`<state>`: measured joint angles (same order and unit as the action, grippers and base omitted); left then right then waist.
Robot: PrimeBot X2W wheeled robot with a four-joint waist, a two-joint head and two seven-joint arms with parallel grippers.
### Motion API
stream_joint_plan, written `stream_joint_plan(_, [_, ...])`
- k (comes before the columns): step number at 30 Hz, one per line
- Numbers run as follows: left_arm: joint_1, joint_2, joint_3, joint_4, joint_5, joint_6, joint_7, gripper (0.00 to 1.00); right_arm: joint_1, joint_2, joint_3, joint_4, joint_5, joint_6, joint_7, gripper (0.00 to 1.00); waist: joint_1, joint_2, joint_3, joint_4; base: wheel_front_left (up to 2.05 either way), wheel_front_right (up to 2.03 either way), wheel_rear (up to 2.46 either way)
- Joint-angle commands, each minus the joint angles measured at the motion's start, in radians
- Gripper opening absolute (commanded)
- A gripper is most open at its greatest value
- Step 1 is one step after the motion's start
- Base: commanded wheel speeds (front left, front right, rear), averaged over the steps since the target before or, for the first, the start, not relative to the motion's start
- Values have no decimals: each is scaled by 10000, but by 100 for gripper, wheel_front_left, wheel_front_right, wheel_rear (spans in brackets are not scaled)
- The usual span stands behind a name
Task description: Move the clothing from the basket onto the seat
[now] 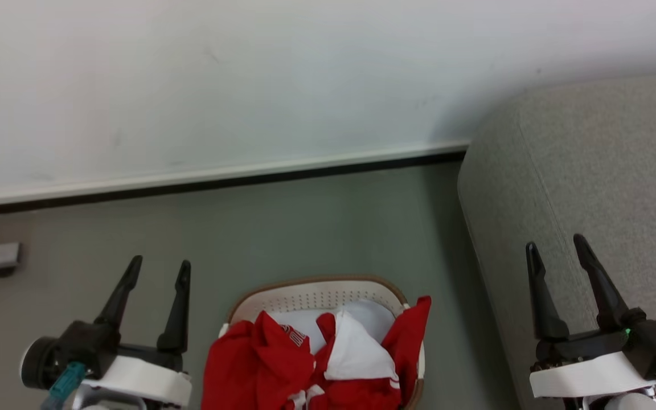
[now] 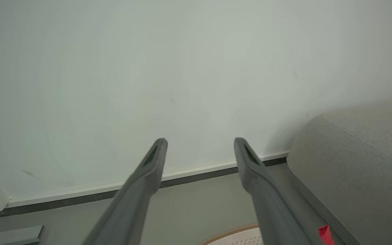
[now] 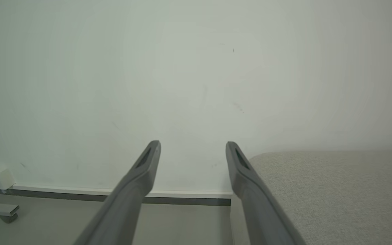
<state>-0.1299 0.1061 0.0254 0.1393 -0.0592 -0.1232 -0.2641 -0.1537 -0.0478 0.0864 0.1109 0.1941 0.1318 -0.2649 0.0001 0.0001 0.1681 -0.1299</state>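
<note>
1. Location. The basket (image 1: 316,293) stands on the floor (image 1: 305,228), short of the floor's far edge at the wall (image 1: 248,85) and just left of the seat (image 1: 590,171) and its rounded corner. The seat carries nothing in the part we can see.

2. Contents. The clothing (image 1: 259,364) is all in the basket, heaped above the rim. 1 red fold hangs over the rim on the seat side and another spills over the left rim. A pale cloth (image 1: 376,319) lies among the red pieces towards the back wall of the basket. We cannot count the garments.

3. Handling, in our judgement. The clothing is light, soft and limp. It will sag and trail when lifted, and its smooth sports fabric may slip from a shallow pinch. We recommend taking a bunched ridge or the hanging fold at the seat-side rim. Its tip stands clear of the pale cloth, which could otherwise come up with it.

4. Fingers. The left fingers (image 1: 179,302) and the right fingers (image 1: 540,290) are spread apart and hold nothing. They flank the basket at a distance, with the right pair in front of the seat.
</note>
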Motion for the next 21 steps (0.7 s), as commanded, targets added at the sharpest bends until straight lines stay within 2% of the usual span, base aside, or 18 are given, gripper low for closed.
stream_joint_plan(1, [-301, 240, -140, 123, -26, -55, -6, 100, -194, -45, -38, -148, 122, -21, 7, 100, -1, -1, 757, -368, 0, 0, 0])
stream_joint_plan(6, [-806, 847, -879, 814, -40, -73, -6, 100, -499, -42, -117, -443, 207, -21, 7, 100, -1, -1, 1522, -647, 0, 0, 0])
stream_joint_plan(16, [-2311, 2415, -3463, 3283, -473, -62, -6, 100, -1170, -39, -81, -1070, 473, -21, 7, 100, -1, -1, 2909, -1264, 0, 0, 0])
stream_joint_plan(21, [-3273, 2857, -4879, 4590, -775, -63, -6, 100, -1396, -39, 76, -1374, 669, -21, 7, 100, -1, -1, 3559, -1616, 0, 0, 0])
